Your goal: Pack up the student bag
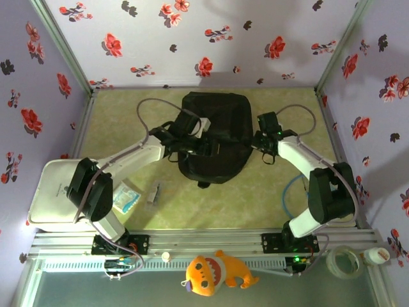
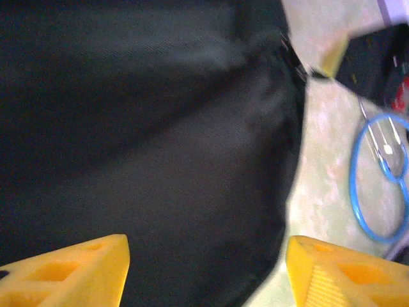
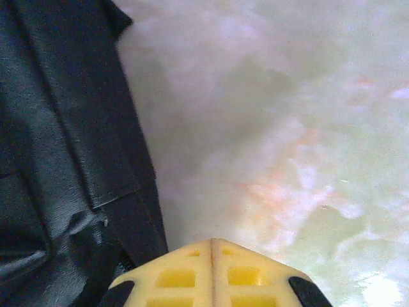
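Student bag lies mid green table; left gripper over it, right gripper at its right edge.
Left wrist: yellow fingers spread apart above black fabric.
Right wrist: fingers pressed together beside the bag's edge.

3 walls box the cell in: back wall, left wall, right wall, all pale lavender with a red and black flower print. Grey metal posts in the 2 back corners, left post and right post. Table mat is pale green, mottled, slightly glossy. Aluminium rail runs along the near edge. Light is even and diffuse, with a soft shadow at the foot of the back wall.
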